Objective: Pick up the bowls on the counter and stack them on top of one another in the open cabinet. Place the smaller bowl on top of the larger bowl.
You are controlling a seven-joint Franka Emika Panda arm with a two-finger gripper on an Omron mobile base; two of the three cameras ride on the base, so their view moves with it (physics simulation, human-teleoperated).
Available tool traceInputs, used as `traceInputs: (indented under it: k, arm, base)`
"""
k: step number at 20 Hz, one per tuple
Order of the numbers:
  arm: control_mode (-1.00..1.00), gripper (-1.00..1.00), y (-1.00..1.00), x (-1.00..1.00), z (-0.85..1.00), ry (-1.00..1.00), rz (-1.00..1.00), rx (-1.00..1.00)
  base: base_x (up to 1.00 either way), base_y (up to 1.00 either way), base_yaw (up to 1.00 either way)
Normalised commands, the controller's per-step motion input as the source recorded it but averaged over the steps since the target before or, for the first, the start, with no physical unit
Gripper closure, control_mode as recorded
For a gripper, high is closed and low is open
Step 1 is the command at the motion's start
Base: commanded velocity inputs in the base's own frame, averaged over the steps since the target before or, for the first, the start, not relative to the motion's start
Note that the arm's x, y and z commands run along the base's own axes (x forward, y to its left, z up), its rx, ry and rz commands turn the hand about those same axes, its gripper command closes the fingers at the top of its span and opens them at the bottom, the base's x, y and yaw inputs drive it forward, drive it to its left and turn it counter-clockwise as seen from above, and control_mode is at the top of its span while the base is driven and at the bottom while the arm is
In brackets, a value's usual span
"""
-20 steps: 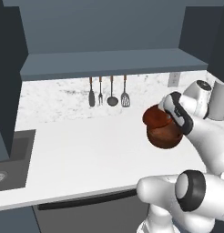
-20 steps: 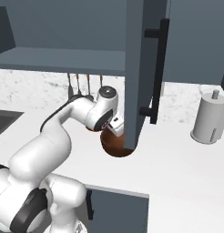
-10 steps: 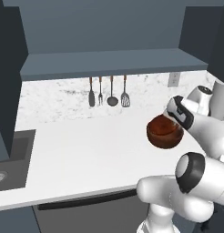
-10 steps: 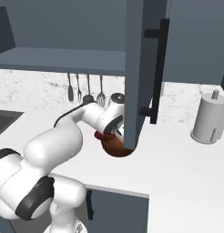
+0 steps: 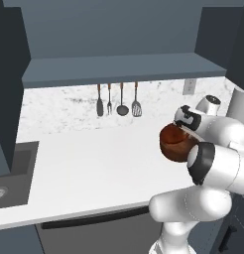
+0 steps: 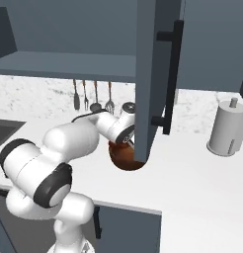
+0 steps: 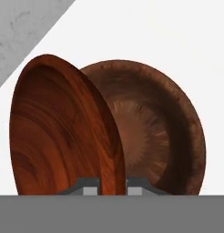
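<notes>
The white counter (image 5: 94, 168) runs below the open cabinet (image 5: 119, 69), whose blue door (image 6: 153, 84) hangs in front of the arm in the right base view. The larger bowl (image 7: 164, 136), deep and dark brown, sits on the counter near the arm's wrist. Above it the gripper (image 7: 111, 184) holds the smaller bowl (image 7: 63, 132) tilted on edge, jaws narrow and pinching its rim.

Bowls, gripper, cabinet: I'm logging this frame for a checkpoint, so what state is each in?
smaller bowl: gripped by its rim, tilted on edge, off the counter.
larger bowl: upright on the counter.
gripper: shut on the smaller bowl.
open cabinet: open, shelf bare.
</notes>
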Motion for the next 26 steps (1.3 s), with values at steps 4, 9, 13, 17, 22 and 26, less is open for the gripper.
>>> traceInputs:
  k: [4, 9, 13, 17, 22, 26]
  arm:
    - [-1.0, -1.0, -0.01, 0.04, -0.16, 0.0, 0.0, 0.0]
    - [-1.0, -1.0, -0.21, 0.0, 0.08, 0.0, 0.0, 0.04]
    - [-1.0, -1.0, -0.32, -0.09, 0.71, 0.04, 0.0, 0.09]
    - [-1.0, -1.0, -0.46, -0.24, 0.05, 0.29, 0.0, -0.01]
    - [-1.0, -1.0, 0.0, 0.0, -0.42, 0.12, 0.03, -0.06]
    - [-1.0, -1.0, 0.0, -0.25, -0.95, 0.15, 0.03, -0.05]
  base:
    - [0.0, 0.0, 0.0]
    - [0.0, 0.0, 0.0]
    - [0.0, 0.0, 0.0]
    - [0.0, 0.0, 0.0]
    - [0.0, 0.0, 0.0]
    - [0.0, 0.0, 0.0]
